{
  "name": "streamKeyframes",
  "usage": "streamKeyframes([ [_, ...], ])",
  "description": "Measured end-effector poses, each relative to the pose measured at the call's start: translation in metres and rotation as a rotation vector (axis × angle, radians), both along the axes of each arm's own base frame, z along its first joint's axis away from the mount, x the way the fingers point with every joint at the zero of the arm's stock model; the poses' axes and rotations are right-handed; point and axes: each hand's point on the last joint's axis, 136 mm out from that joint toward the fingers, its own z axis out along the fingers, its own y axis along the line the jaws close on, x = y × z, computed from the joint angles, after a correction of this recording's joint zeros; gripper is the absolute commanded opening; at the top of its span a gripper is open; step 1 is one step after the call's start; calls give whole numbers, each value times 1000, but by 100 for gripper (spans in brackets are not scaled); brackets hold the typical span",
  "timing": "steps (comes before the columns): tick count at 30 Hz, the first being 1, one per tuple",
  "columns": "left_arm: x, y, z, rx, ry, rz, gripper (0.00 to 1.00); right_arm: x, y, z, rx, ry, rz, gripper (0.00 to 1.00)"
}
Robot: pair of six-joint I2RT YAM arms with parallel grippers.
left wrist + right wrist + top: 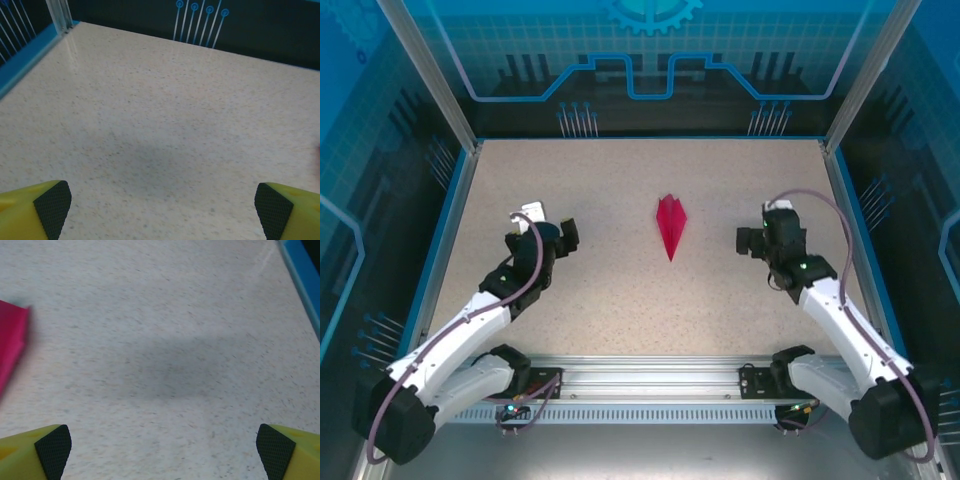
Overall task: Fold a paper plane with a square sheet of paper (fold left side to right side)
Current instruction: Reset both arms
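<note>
Paper plane (670, 225), magenta-pink, narrow dart with centre crease: lies flat on the speckled table (620, 300), touched by neither claw. Nearest the camera, a metal rail (650, 385) carries both arm bases. Beyond it, left gripper (566, 234) hangs over bare tabletop, jaws spread wide, its yellow fingers (30, 212) with black pads sitting at the lower corners of the wrist view. Right gripper (748, 240) is likewise spread wide, and its wrist view catches the plane's edge (10, 340), blurred, at far left. Plane sits between the two grippers, roughly level with them, well apart from both, somewhat nearer the right. Pointed tip faces the rail, broader end the blue back wall (650, 60)
</note>
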Motion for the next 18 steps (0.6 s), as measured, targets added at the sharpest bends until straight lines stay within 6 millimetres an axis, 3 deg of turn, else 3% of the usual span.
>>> streamKeyframes([
  [5,2,29,-40,95,34,49,98,-5,-39,-53,-19,-34,-88,99],
  [8,3,46,-55,110,35,76,99,1,-51,-72,-8,-39,-111,99],
  [13,16,56,-63,120,-6,74,98,27,-40,-78,15,-96,-36,99],
  [18,34,57,-91,145,21,36,99,48,-27,-77,23,-144,47,99],
])
